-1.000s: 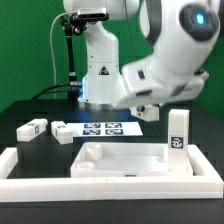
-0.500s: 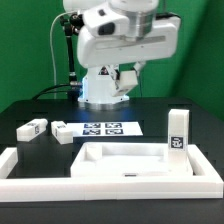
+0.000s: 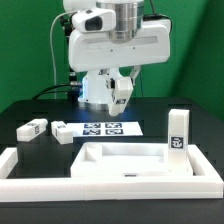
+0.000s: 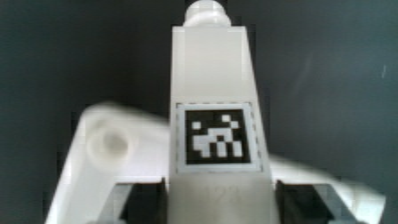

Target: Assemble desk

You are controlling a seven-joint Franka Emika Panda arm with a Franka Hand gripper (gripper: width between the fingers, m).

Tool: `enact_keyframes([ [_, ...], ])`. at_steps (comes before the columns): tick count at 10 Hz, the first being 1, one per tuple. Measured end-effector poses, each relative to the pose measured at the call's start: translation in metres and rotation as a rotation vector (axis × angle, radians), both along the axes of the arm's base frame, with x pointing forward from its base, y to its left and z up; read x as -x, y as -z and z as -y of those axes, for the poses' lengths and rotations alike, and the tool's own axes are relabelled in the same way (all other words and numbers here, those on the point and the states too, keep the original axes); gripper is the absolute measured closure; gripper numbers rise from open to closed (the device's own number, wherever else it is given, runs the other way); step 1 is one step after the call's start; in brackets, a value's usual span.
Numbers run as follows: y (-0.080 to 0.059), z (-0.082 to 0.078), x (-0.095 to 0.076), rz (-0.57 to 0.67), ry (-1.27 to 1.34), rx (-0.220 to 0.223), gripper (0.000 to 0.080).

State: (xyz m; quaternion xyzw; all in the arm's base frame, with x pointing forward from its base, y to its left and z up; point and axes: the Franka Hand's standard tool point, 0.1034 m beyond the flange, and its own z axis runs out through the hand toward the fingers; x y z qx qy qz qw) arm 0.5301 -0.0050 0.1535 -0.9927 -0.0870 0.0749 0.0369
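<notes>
My gripper (image 3: 121, 97) hangs above the table's far middle, shut on a white square desk leg (image 3: 119, 90). In the wrist view the leg (image 4: 214, 90) stands out lengthwise between the dark fingers (image 4: 150, 206), tag facing the camera, with the gripper (image 4: 217, 206) closed on its near end. The rimmed desk top panel (image 3: 130, 160) lies flat at the front. One leg (image 3: 177, 131) stands upright at the exterior view's right. Two more legs (image 3: 32, 128) (image 3: 62, 132) lie at the left.
The marker board (image 3: 103, 128) lies behind the panel, below the gripper. Long low white border bars (image 3: 110, 186) frame the front and sides. The robot base (image 3: 98, 88) stands at the back. A blurred white shape (image 4: 98, 140) lies behind the held leg.
The arm has swung from the exterior view's right to the middle and risen, with the wrist turning. The held leg went along. The parts on the table have not moved.
</notes>
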Motion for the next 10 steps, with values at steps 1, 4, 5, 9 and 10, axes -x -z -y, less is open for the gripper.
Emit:
enact_keyframes([
  [1,-0.019,0.012,-0.027,0.056,0.037,-0.023,0.0511],
  [4,-0.04,0.032,-0.062,0.286,0.067,-0.025,0.0511],
  [5,-0.037,0.037,-0.062,0.382,0.077,-0.014,0.0511],
  [9,-0.031,0.06,-0.06,0.614,0.082,0.061,0.0511],
  [10,-0.03,0.063,-0.063,0.602,0.105,0.048,0.0511],
])
